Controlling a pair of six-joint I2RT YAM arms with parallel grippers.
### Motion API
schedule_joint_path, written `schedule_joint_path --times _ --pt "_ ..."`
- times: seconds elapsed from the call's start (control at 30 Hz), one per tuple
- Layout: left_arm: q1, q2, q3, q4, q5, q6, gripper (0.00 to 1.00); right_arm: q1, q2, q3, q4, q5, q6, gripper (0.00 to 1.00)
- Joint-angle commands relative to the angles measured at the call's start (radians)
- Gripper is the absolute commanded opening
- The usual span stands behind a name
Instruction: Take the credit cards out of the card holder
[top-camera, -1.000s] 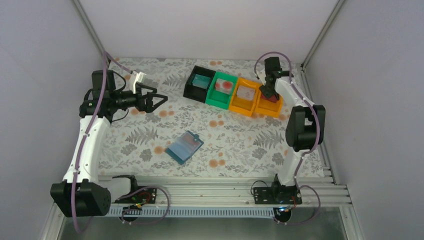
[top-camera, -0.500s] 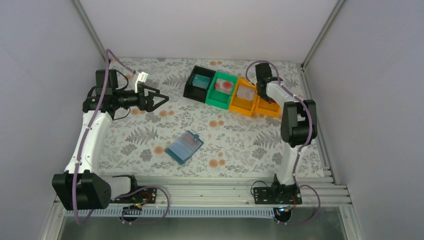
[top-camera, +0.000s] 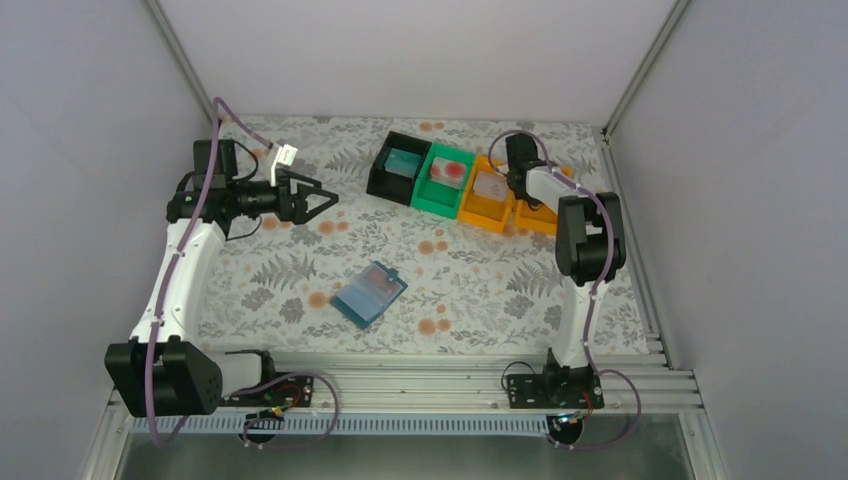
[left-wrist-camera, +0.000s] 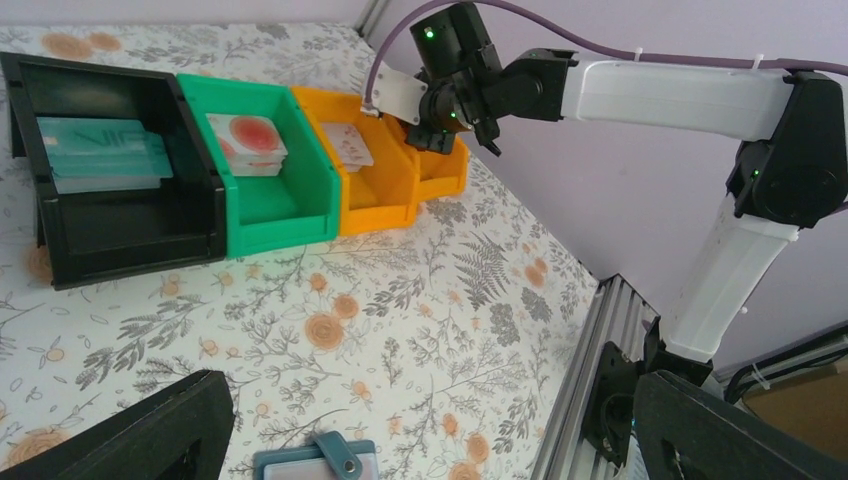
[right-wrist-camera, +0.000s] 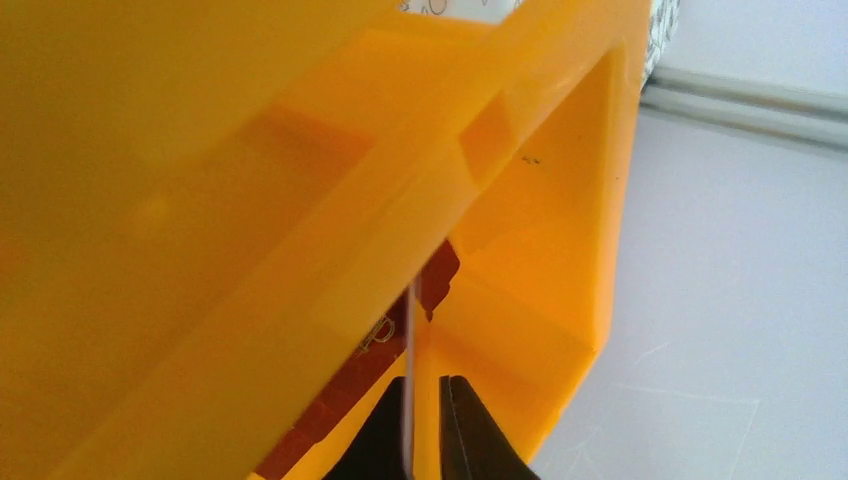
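The blue-teal card holder (top-camera: 369, 293) lies shut on the floral table; its strap end shows in the left wrist view (left-wrist-camera: 315, 462). My left gripper (top-camera: 318, 197) is open and empty, high above the table left of the bins, jaws wide apart (left-wrist-camera: 430, 445). My right gripper (top-camera: 522, 182) reaches into the small end orange bin (top-camera: 541, 213). In the right wrist view a pale-edged card (right-wrist-camera: 340, 395) stands on edge against one finger (right-wrist-camera: 385, 445), with a small gap to the other finger. A teal card (top-camera: 404, 161) and pale cards (top-camera: 449, 172) lie in other bins.
Several bins stand in a row at the back: black (left-wrist-camera: 120, 225), green (left-wrist-camera: 290, 215), orange (left-wrist-camera: 385, 190) and a small orange one (left-wrist-camera: 445, 175). The right arm (left-wrist-camera: 680, 95) arches over them. A metal rail (top-camera: 430, 380) runs along the near edge.
My right wrist has swung left and down into the end orange bin, and the red card no longer shows from above. My left arm shifted slightly.
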Motion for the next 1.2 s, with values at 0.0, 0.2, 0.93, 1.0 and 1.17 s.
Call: schedule_joint_path --times 0.0,0.2,0.93,1.0,1.17 --pt "0.002 0.010 0.027 -0.002 0.024 0.018 1.00 0.009 0.033 0.006 0.024 0.043 -0.038 0.19" --pt "0.002 0.012 0.028 -0.003 0.022 0.019 1.00 0.019 0.016 -0.005 0.024 0.054 -0.041 0.48" --pt "0.002 -0.051 -0.130 0.111 -0.071 -0.031 1.00 0.024 -0.267 0.023 0.009 0.001 0.037 0.99" --pt "0.002 -0.055 -0.201 0.177 -0.081 -0.088 1.00 0.027 -0.323 0.095 0.000 -0.089 0.143 0.99" --pt "0.002 -0.085 -0.373 0.331 -0.125 -0.257 1.00 0.024 -0.562 0.166 0.075 -0.584 0.372 0.99"
